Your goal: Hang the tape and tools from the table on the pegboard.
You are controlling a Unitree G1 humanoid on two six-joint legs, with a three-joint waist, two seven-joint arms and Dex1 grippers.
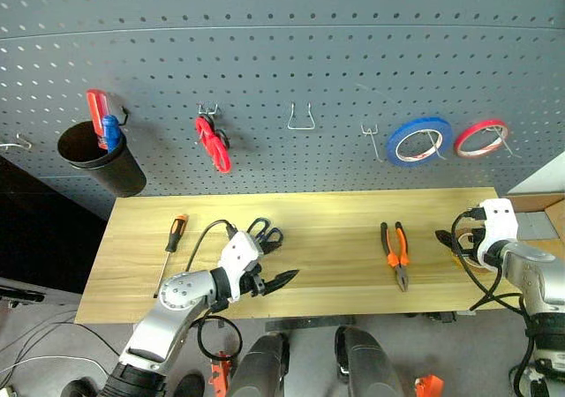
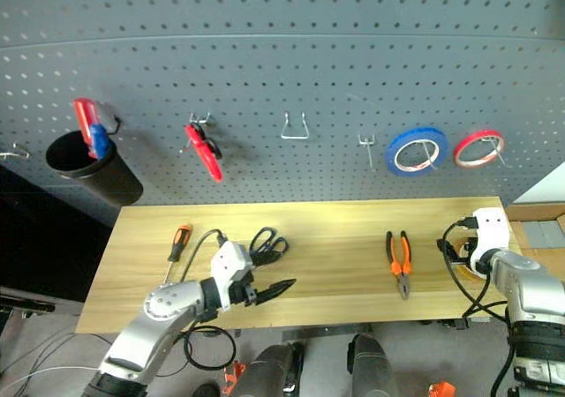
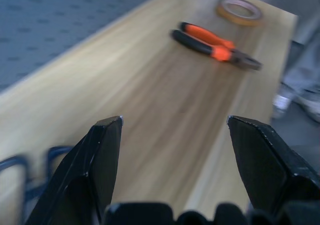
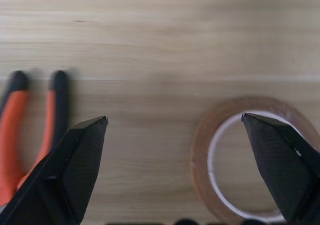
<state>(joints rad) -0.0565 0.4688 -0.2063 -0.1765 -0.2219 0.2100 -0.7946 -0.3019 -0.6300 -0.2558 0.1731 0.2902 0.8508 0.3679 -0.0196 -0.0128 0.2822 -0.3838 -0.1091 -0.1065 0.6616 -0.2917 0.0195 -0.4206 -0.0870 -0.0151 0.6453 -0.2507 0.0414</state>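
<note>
Where head views hide it, tape (image 4: 252,157) lies flat.

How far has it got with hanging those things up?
Nothing hung yet. The tape, pliers, scissors and orange screwdriver all lie on the table. The right tool is open over the tape; the left tool is open, empty.

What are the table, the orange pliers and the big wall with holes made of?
The table looks like pale wood with a smooth finish: you can see grain lines and plank seams. The pliers seem to be dull grey metal at the nose, with orange-and-black grips, probably plastic or rubber. The pegboard is matte dark grey, maybe painted metal; I can't be sure.
</note>
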